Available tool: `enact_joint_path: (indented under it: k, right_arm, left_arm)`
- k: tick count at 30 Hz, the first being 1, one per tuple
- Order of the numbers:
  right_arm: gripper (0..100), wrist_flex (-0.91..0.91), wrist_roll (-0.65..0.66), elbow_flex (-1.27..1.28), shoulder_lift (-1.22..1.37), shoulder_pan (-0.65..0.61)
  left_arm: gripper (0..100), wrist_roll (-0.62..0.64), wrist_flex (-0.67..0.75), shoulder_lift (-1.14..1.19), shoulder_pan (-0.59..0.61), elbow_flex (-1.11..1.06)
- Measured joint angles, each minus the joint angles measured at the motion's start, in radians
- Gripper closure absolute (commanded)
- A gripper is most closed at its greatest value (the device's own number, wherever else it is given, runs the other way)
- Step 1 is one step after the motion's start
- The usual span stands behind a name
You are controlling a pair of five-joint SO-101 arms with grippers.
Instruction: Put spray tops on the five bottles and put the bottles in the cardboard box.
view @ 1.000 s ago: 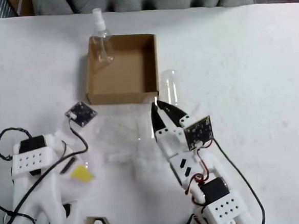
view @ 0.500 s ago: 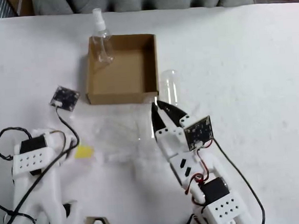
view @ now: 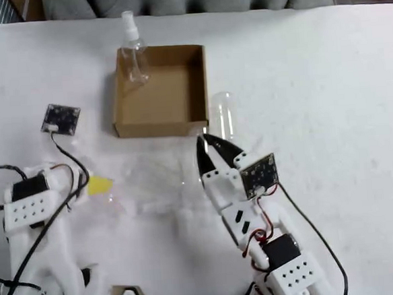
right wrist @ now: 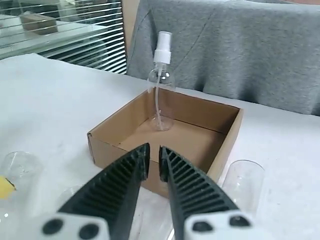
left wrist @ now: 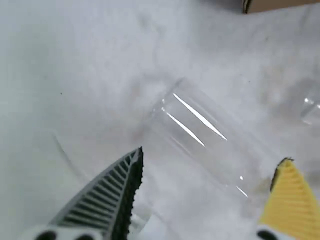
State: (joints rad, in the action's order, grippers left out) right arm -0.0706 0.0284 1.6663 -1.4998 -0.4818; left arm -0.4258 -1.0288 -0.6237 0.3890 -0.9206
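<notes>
Our left tool stands wide open, with its grey ribbed finger on one side and its yellow finger on the other. Between them a clear bottle lies on its side on the white worktop. We cannot tell whether either finger touches it. The bottle is colourless and see-through, a smooth cylinder with bright streaks of light along its wall. In the high view it lies among other clear bottles on the worktop, in front of the cardboard box and between the two arms.

Our right tool is drawn in narrow, with only a thin slit between its black ribbed fingers, and it holds nothing. It sits just short of the box's near wall, by the corner, and points toward the box. Close to its tip, just beside the box's outer side wall, is a second clear bottle, as plain and transparent as the first. We cannot tell whether it touches the cardboard.

Inside the box, in a far corner, a finished bottle stands upright. Its body is clear and rounded, a white spray top sits on its neck, and a thin tube runs down inside it. The box itself is shallow, brown and open at the top.
</notes>
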Motion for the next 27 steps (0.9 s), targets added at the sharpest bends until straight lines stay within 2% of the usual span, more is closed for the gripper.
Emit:
enact_joint_path:
  k: [6,10,14,23,27]
  right_arm:
    - [98.2,0.000,0.000,0.000,0.000,-0.002]
    - [98.2,0.000,0.000,0.000,0.000,-0.002]
    - [98.2,0.000,0.000,0.000,0.000,-0.002]
    - [98.2,0.000,0.000,0.000,0.000,-0.002]
    - [98.2,0.000,0.000,0.000,0.000,-0.002]
  left_arm:
    - [77,-0.005,-0.265,0.000,-0.087,0.118]
    - [81,-0.114,-0.344,0.000,-0.203,0.124]
    - [82,-0.173,-0.362,0.000,-0.296,0.091]
    - [82,-0.183,-0.368,0.000,-0.517,-0.051]
    - [90,-0.183,-0.324,0.000,-0.548,-0.086]
